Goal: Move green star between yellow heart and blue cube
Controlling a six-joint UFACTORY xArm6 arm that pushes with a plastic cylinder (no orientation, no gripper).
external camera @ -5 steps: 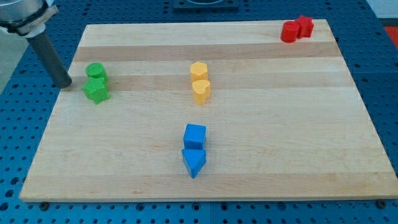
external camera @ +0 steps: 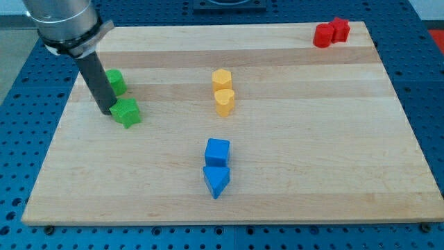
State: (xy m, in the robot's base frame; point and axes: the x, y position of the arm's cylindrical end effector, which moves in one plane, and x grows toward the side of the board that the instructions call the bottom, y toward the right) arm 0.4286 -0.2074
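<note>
Green plastic shows only in part behind the dark rod: the green cylinder [external camera: 115,81] at the far left of the wooden board [external camera: 312,173] is half covered by the rod's shaft, so its full outline is hard to make out. The arm's upper body is cut off by the view's top left corner. At the far right corner, two red blocks [external camera: 330,32] press together and their shapes cannot be told apart clearly.

The green star [external camera: 126,112] lies on the left part of the board, nearer than the green cylinder and just apart from it. It is a small bright green block with notched, pointed edges, sitting flat.

The yellow heart [external camera: 224,101] sits near the board's middle, touching a yellow block [external camera: 221,78] on its far side. The blue cube [external camera: 217,151] lies nearer, touching a blue triangular block [external camera: 216,180] at its near side. The star is well to the left of both the heart and the cube.

The rod points straight down, though in the view it comes down from the upper left. Its lower end, my tip [external camera: 106,111], rests at the star's left edge, touching or almost touching it. The arm carries no claw, so nothing is clenched or released.
</note>
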